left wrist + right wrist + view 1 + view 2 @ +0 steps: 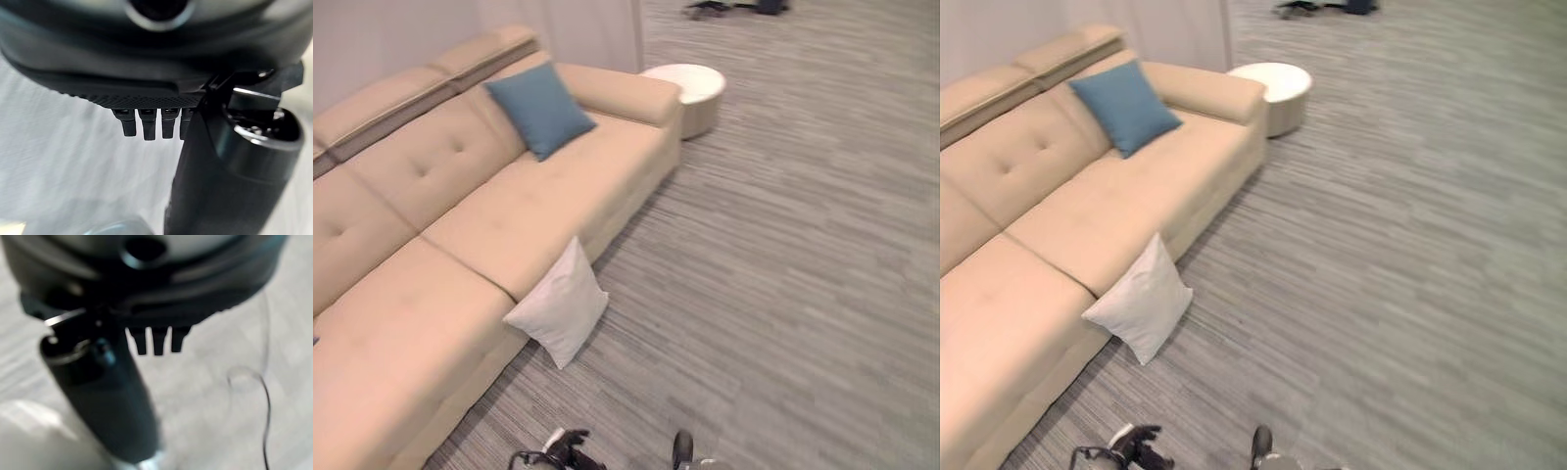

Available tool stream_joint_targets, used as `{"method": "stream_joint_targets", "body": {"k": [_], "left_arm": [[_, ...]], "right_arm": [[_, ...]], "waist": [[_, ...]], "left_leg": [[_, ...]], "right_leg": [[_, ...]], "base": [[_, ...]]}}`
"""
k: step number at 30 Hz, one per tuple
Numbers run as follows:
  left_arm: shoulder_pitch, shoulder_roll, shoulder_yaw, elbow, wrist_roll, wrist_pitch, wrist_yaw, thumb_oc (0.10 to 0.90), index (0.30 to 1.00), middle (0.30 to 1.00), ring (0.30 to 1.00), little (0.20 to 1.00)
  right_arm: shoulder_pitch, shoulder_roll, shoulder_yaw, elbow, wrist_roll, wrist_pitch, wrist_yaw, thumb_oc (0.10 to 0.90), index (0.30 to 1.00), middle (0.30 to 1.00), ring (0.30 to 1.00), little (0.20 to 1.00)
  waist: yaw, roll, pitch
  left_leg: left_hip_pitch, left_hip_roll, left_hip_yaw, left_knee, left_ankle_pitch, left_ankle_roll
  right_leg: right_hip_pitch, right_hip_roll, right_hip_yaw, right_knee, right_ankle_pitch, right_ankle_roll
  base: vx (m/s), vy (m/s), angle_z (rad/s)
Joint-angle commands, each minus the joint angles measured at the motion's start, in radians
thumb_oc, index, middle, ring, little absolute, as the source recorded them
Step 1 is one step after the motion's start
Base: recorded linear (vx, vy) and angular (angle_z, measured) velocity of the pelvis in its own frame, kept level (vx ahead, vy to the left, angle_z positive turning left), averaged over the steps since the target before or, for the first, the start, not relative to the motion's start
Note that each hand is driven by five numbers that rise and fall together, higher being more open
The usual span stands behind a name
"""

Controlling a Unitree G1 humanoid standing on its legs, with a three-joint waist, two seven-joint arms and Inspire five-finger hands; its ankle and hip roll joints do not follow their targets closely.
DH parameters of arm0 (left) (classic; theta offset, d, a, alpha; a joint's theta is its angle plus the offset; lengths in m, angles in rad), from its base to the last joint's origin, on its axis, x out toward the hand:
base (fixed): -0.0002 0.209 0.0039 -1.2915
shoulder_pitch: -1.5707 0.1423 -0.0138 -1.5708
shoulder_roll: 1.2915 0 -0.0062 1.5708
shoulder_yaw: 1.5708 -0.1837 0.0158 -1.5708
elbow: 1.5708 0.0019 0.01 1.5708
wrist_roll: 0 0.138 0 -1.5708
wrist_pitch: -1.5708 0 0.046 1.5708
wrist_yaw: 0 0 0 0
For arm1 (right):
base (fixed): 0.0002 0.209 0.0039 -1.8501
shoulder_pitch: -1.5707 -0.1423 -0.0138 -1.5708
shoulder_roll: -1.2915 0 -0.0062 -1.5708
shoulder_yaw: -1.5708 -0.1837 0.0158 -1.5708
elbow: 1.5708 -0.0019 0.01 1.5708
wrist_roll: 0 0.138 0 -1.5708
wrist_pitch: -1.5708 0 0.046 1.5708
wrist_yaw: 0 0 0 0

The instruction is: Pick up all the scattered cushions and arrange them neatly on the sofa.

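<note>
A white cushion [560,304] stands on the grey carpet, leaning against the front of the beige sofa [509,211] near the step in its seat. A blue cushion [540,108] rests on the sofa seat, propped against the backrest near the far armrest. My left hand [570,448] shows low at the near edge, a short way from the white cushion. In the left wrist view my left hand [146,73] has straight fingers [146,125] over bare carpet. My right hand [146,284] also has straight fingers [156,340] and holds nothing.
A round white side table [690,90] stands on the floor past the sofa's far armrest. Dark objects [734,8] lie far off on the carpet. Open carpet [783,274] stretches to the right of the sofa. A pale wall [391,34] runs behind it.
</note>
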Motion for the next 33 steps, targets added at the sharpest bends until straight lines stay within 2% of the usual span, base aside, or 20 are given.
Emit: {"method": "stream_joint_targets", "body": {"k": [1, 3, 5, 6, 7, 8, 9, 10, 12, 13, 14, 17, 18, 19, 21, 26, 27, 29, 32, 33], "left_arm": [[0.064, 0.002, -0.079, 0.069, 0.028, 0.043, 0.023, 0.800, 0.900, 0.900, 0.900, 0.900], [0.066, 0.008, -0.063, 0.062, 0.020, 0.036, 0.028, 0.800, 0.900, 0.900, 0.900, 0.900], [0.070, 0.017, -0.053, 0.061, 0.023, 0.036, 0.031, 0.800, 0.900, 0.900, 0.900, 0.900], [0.083, 0.014, -0.033, 0.081, 0.018, 0.043, 0.019, 0.800, 0.900, 0.900, 0.900, 0.900], [0.083, 0.014, -0.033, 0.081, 0.018, 0.043, 0.019, 0.800, 0.900, 0.900, 0.900, 0.900], [0.087, 0.016, -0.024, 0.101, 0.012, 0.043, 0.016, 0.800, 0.900, 0.900, 0.900, 0.900], [0.087, 0.016, -0.024, 0.101, 0.012, 0.043, 0.016, 0.800, 0.900, 0.900, 0.900, 0.900], [0.083, 0.023, 0.007, 0.114, -0.010, 0.055, 0.016, 0.800, 0.900, 0.900, 0.900, 0.900], [0.081, 0.032, 0.014, 0.122, -0.021, 0.063, 0.017, 0.800, 0.900, 0.900, 0.900, 0.900], [0.076, 0.035, 0.017, 0.130, -0.028, 0.066, 0.019, 0.800, 0.900, 0.900, 0.900, 0.900], [0.075, 0.034, 0.017, 0.130, -0.028, 0.066, 0.019, 0.800, 0.900, 0.900, 0.900, 0.900], [0.054, 0.035, -0.007, 0.133, -0.006, 0.059, 0.024, 0.800, 0.900, 0.900, 0.900, 0.900], [0.046, 0.033, -0.027, 0.133, 0.017, 0.049, 0.030, 0.800, 0.900, 0.900, 0.900, 0.900], [0.046, 0.033, -0.027, 0.133, 0.018, 0.049, 0.030, 0.800, 0.900, 0.900, 0.900, 0.900], [0.038, 0.027, -0.039, 0.132, 0.014, 0.044, 0.036, 0.800, 0.900, 0.900, 0.900, 0.900], [0.038, 0.015, -0.037, 0.141, -0.021, 0.046, 0.037, 0.800, 0.900, 0.900, 0.900, 0.900], [0.039, 0.003, -0.018, 0.137, -0.065, 0.043, 0.049, 0.800, 0.900, 0.900, 0.900, 0.900], [0.039, 0.000, -0.012, 0.132, -0.074, 0.043, 0.056, 0.800, 0.900, 0.900, 0.900, 0.900], [0.057, -0.008, 0.023, 0.126, -0.121, 0.046, 0.076, 0.800, 0.900, 0.900, 0.900, 0.900], [0.062, -0.009, 0.032, 0.124, -0.128, 0.049, 0.069, 0.800, 0.900, 0.900, 0.900, 0.900]], "right_arm": [[-0.012, -0.033, 0.040, -0.057, -0.003, -0.037, -0.029, 0.800, 0.900, 0.900, 0.900, 0.900], [-0.028, -0.029, 0.061, -0.057, -0.021, -0.044, -0.024, 0.800, 0.900, 0.900, 0.900, 0.900], [-0.050, -0.015, 0.070, -0.058, -0.031, -0.047, -0.018, 0.800, 0.900, 0.900, 0.900, 0.900], [-0.056, 0.001, 0.094, -0.053, -0.071, -0.043, -0.003, 0.800, 0.900, 0.900, 0.900, 0.900], [-0.056, 0.001, 0.094, -0.053, -0.071, -0.043, -0.003, 0.800, 0.900, 0.900, 0.900, 0.900], [-0.045, 0.003, 0.085, -0.055, -0.088, -0.046, -0.002, 0.800, 0.900, 0.900, 0.900, 0.900], [-0.045, 0.003, 0.085, -0.055, -0.088, -0.046, -0.002, 0.800, 0.900, 0.900, 0.900, 0.900], [-0.040, 0.001, 0.074, -0.073, -0.088, -0.044, 0.006, 0.800, 0.900, 0.900, 0.900, 0.900], [-0.037, 0.004, 0.066, -0.080, -0.087, -0.043, 0.009, 0.800, 0.900, 0.900, 0.900, 0.900], [-0.036, 0.007, 0.069, -0.084, -0.094, -0.040, 0.008, 0.800, 0.900, 0.900, 0.900, 0.900], [-0.036, 0.007, 0.069, -0.084, -0.094, -0.040, 0.008, 0.800, 0.900, 0.900, 0.900, 0.900], [-0.040, 0.005, 0.066, -0.086, -0.086, -0.038, 0.005, 0.800, 0.900, 0.900, 0.900, 0.900], [-0.042, 0.000, 0.060, -0.082, -0.064, -0.040, 0.002, 0.800, 0.900, 0.900, 0.900, 0.900], [-0.042, 0.000, 0.060, -0.082, -0.064, -0.040, 0.002, 0.800, 0.900, 0.900, 0.900, 0.900], [-0.036, -0.010, 0.059, -0.076, -0.051, -0.038, -0.006, 0.800, 0.900, 0.900, 0.900, 0.900], [-0.021, -0.001, 0.077, -0.079, -0.035, -0.031, -0.011, 0.800, 0.900, 0.900, 0.900, 0.900], [-0.020, -0.003, 0.073, -0.083, -0.016, -0.038, -0.026, 0.800, 0.900, 0.900, 0.900, 0.900], [-0.019, -0.005, 0.068, -0.083, -0.014, -0.038, -0.029, 0.800, 0.900, 0.900, 0.900, 0.900], [0.006, -0.004, 0.038, -0.077, 0.000, -0.052, -0.050, 0.800, 0.900, 0.900, 0.900, 0.900], [0.013, -0.004, 0.032, -0.073, 0.004, -0.049, -0.049, 0.800, 0.900, 0.900, 0.900, 0.900]], "waist": [[0.020, 0.019, 0.009], [0.059, 0.032, 0.002], [0.080, 0.034, -0.011], [0.120, 0.048, -0.049], [0.121, 0.049, -0.051], [0.130, 0.033, -0.065], [0.130, 0.034, -0.068], [0.100, 0.048, -0.055], [0.086, 0.064, -0.054], [0.072, 0.074, -0.052], [0.069, 0.075, -0.053], [0.044, 0.066, -0.043], [0.004, 0.046, -0.048], [0.004, 0.047, -0.049], [-0.013, 0.035, -0.057], [0.006, -0.005, -0.069], [0.003, -0.022, -0.055], [-0.007, -0.031, -0.052], [-0.052, -0.051, -0.042], [-0.057, -0.054, -0.046]], "left_leg": [[0.028, -0.027, 0.006, -0.403, 0.012, 0.018], [0.044, -0.043, 0.006, -0.755, 0.057, 0.022], [-0.008, -0.028, 0.120, -0.848, 0.091, 0.015], [0.081, -0.046, 0.112, -0.912, 0.096, 0.064], [0.078, -0.045, 0.112, -0.912, 0.097, 0.063], [0.128, -0.082, 0.068, -0.899, 0.067, 0.107], [0.124, -0.081, 0.068, -0.899, 0.068, 0.107], [0.194, -0.104, -0.002, -0.880, 0.024, 0.149], [0.233, -0.102, -0.039, -0.880, 0.007, 0.156], [0.290, -0.103, -0.108, -0.876, -0.027, 0.149], [0.289, -0.102, -0.111, -0.876, -0.026, 0.148], [0.326, -0.101, -0.197, -0.864, -0.054, 0.117], [0.352, -0.116, -0.299, -0.870, -0.063, 0.092], [0.352, -0.116, -0.299, -0.871, -0.062, 0.092], [0.359, -0.132, -0.413, -0.873, -0.063, 0.077], [0.329, -0.112, -0.545, -0.802, -0.076, 0.025], [0.278, -0.108, -0.509, -0.748, -0.069, 0.011], [0.241, -0.103, -0.441, -0.722, -0.072, 0.011], [0.192, 0.038, 0.022, -0.660, -0.114, 0.035], [0.192, 0.053, 0.061, -0.652, -0.123, 0.036]], "right_leg": [[0.040, 0.033, 0.014, -0.010, -0.060, 0.167], [0.107, 0.051, 0.013, -0.012, -0.092, 0.185], [0.149, 0.069, 0.000, -0.001, -0.115, 0.191], [0.151, 0.070, -0.025, 0.096, -0.142, 0.214], [0.148, 0.072, -0.024, 0.096, -0.140, 0.213], [0.085, -0.015, -0.076, 0.347, -0.031, 0.296], [0.081, -0.014, -0.076, 0.347, -0.029, 0.296], [-0.023, -0.091, -0.073, 0.657, 0.104, 0.329], [-0.087, -0.110, -0.066, 0.775, 0.092, 0.307], [-0.154, -0.171, -0.079, 0.763, 0.034, 0.268], [-0.153, -0.170, -0.082, 0.761, 0.035, 0.267], [-0.177, -0.158, -0.012, 0.494, -0.017, 0.236], [-0.194, -0.058, 0.226, 0.253, -0.015, 0.257], [-0.193, -0.058, 0.225, 0.248, -0.012, 0.257], [-0.199, 0.014, 0.425, 0.192, 0.001, 0.271], [-0.109, 0.036, 0.349, 0.096, -0.010, 0.228], [-0.077, 0.022, 0.276, 0.070, -0.018, 0.216], [-0.069, 0.010, 0.242, 0.061, -0.020, 0.218], [-0.044, -0.026, 0.071, 0.061, -0.037, 0.218], [-0.049, -0.031, 0.049, 0.062, -0.039, 0.214]], "base": [[0.42, 0.026, -0.68], [0.59, 0.013, -0.71], [0.57, 0.017, -0.42], [0.47, 0.062, 0.04], [0.61, 0.114, -0.15], [0.26, 0.053, -0.18], [0.55, 0.140, 0.04], [0.28, 0.089, 0.65], [0.39, 0.040, 1.32], [0.37, -0.037, 1.54], [0.40, -0.214, 1.79], [0.23, -0.248, 1.39], [0.28, -0.338, 1.58], [0.28, -0.322, 1.82], [0.18, -0.268, 2.02], [0.11, -0.378, 1.56], [0.01, -0.378, 1.12], [-0.03, -0.188, 1.39], [-0.08, -0.166, 1.52], [-0.07, -0.103, 1.15]]}}
